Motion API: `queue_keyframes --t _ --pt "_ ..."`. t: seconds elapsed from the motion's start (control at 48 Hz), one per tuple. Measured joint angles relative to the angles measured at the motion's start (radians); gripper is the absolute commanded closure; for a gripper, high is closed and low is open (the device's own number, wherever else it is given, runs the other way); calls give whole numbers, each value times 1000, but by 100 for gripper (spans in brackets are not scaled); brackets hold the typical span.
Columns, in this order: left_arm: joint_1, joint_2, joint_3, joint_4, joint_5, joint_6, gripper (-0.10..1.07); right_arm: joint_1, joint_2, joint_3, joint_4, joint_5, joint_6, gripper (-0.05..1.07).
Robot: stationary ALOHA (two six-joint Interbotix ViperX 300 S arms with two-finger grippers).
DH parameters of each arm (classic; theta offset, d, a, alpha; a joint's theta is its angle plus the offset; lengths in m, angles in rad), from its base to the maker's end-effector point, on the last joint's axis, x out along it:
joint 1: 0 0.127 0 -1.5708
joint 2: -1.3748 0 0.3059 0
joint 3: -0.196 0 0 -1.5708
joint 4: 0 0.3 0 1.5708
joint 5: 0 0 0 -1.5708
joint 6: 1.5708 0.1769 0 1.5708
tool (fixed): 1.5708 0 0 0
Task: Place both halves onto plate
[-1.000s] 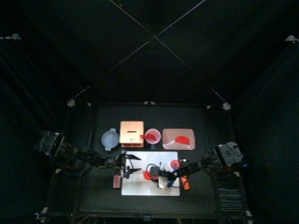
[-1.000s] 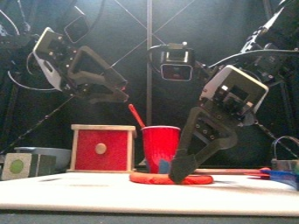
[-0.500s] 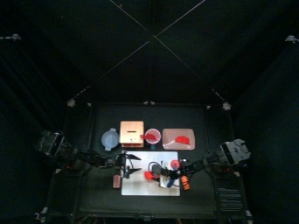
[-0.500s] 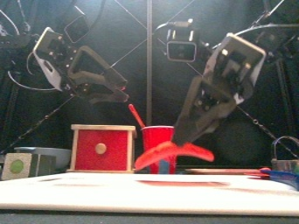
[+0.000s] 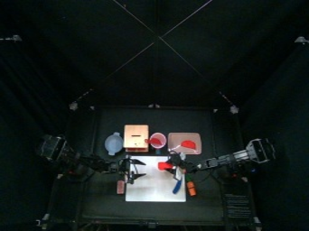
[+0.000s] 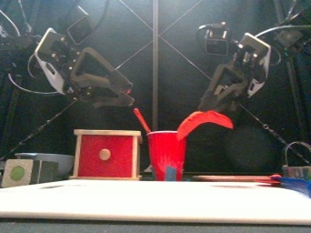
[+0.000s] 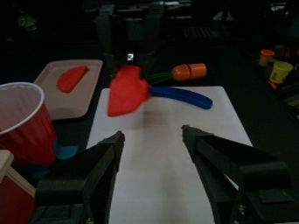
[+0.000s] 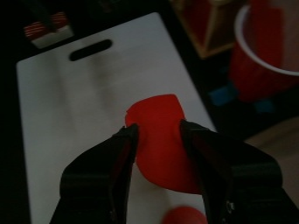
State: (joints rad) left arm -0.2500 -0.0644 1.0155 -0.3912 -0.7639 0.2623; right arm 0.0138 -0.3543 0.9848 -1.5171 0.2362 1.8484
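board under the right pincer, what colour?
White. The board has a slot handle at one end; the right wrist view shows it best.

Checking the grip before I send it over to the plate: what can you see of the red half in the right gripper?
The held half is a plain bright red, soft, dough-like piece with a rounded outline. It sits clamped between the two black jaws of the right gripper, tilted rather than level. It hangs in the air above the white board, about level with the rim of the red cup and beside it. Only the jaws touch it. It is not yet on the plate, where the other half lies.
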Motion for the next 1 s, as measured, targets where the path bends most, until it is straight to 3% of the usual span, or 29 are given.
queue_keyframes --t 0.208,0.458,0.792,1.0 --pt "2 0 2 0 0 0 7 -235 -117 118 -115 -6 0 24" --pt "3 2 2 0 0 2 7 -431 -107 149 -181 -69 0 24" --pt "6 2 2 0 0 2 7 -462 23 80 -176 -114 3 22" --pt "6 2 0 0 3 0 7 -456 83 61 -175 -117 2 5"
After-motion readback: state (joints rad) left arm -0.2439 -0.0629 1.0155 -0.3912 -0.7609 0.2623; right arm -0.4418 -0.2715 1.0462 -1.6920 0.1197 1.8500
